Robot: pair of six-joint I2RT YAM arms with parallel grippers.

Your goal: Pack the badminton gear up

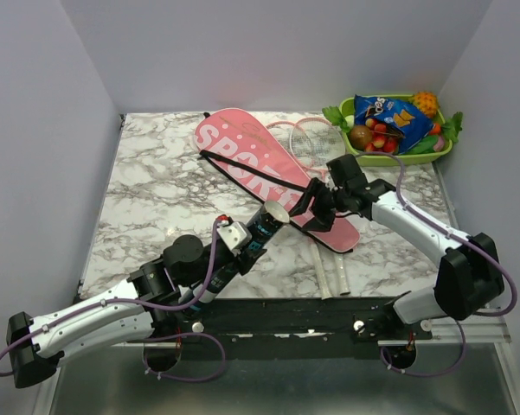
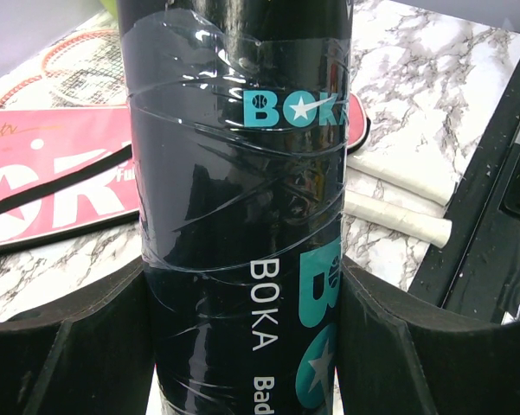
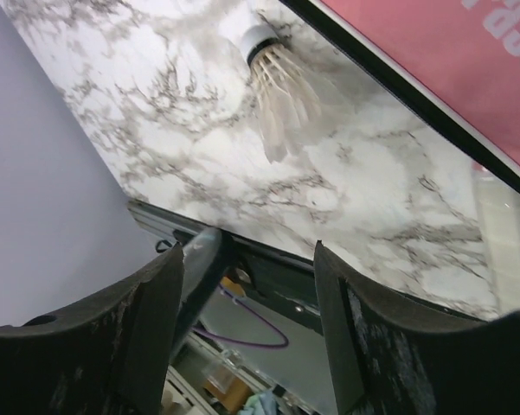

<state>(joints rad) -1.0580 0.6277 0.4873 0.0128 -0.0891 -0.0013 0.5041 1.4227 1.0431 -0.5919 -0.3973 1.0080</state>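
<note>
Dark tube [image 2: 234, 173] pinched in left hand [image 2: 242, 290], right hand [image 3: 249, 277] spread near shuttlecock [image 3: 272, 95], pink bag [image 1: 242, 147] alongside

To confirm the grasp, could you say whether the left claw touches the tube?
Touching: left wrist view shows the left claw squeezing the tube from both sides.

Between the black fingers [image 2: 60, 354] of the left gripper [image 2: 242, 285], the tube [image 2: 242, 173] is near-black with teal and white "BOKA" lettering. To its left, the bag [image 2: 43, 164] is pink with white letters and a black strap. To its right, the rackets [image 2: 398, 220] have white handles. Ahead of the right gripper [image 3: 251, 259], the shuttlecock [image 3: 272, 82] is white with cream feathers, and the table [image 3: 156, 130] is white marble veined in grey.
</note>
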